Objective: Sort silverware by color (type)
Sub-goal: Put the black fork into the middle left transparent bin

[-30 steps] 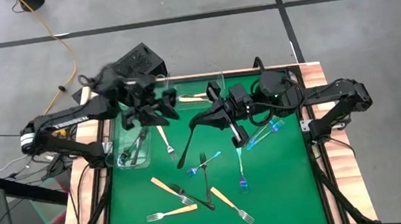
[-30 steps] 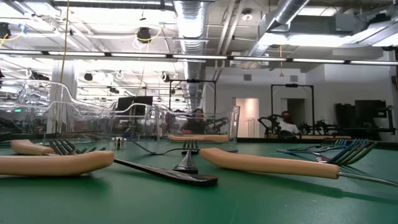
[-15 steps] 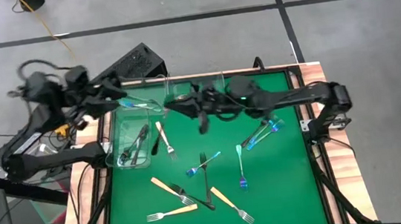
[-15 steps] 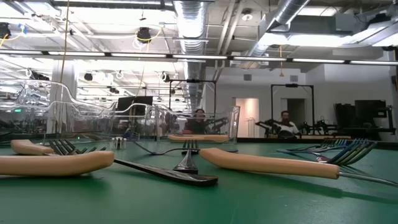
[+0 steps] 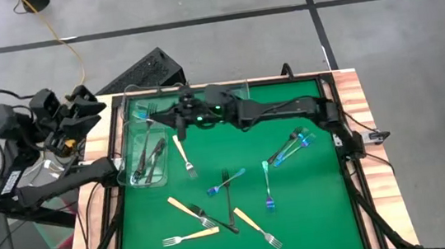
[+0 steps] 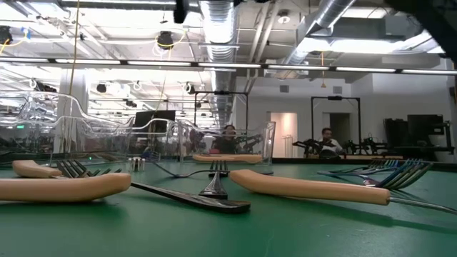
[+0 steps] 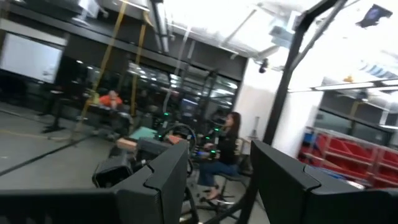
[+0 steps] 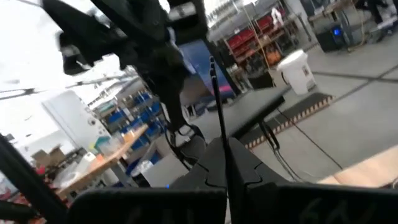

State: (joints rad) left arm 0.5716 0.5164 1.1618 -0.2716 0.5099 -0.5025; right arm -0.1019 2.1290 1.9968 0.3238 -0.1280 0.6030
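Loose forks lie flat on the green mat [image 5: 313, 198]: tan-handled ones [image 5: 183, 156], blue ones [image 5: 267, 188] and dark ones [image 5: 229, 200]. A clear bin [image 5: 147, 153] at the table's left holds dark forks. The far-left bin holds a blue fork [image 5: 145, 113], and a far bin [image 5: 219, 96] holds tan ones. My right gripper [image 5: 179, 119] reaches across to the bins and is shut on a dark fork [image 8: 217, 106]. My left gripper [image 5: 87, 101] is open [image 7: 217, 180] and off the table's left edge. My right gripper pinches the dark fork between its two shut fingers [image 8: 239, 165]. The fork's thin shaft [image 8: 221, 134] stands straight out past the fingertips, along the fingers. It is lifted clear of the table. Which end is in the fingers is hidden by the gripper.
The clear bins stand along the far-left part of the table; their walls [image 6: 143, 135] rise above the mat. Wooden rails [image 5: 353, 102] edge the table. A black box [image 5: 146, 70] and a yellow cable [image 5: 70, 49] lie on the floor beyond. People sit in the room behind.
My right gripper has carried the dark fork from mid-table toward the far-left bins, tipping until the fork points outward. My left gripper has drawn back from over the bins, past the table's left edge. A blue fork now lies in the far-left bin.
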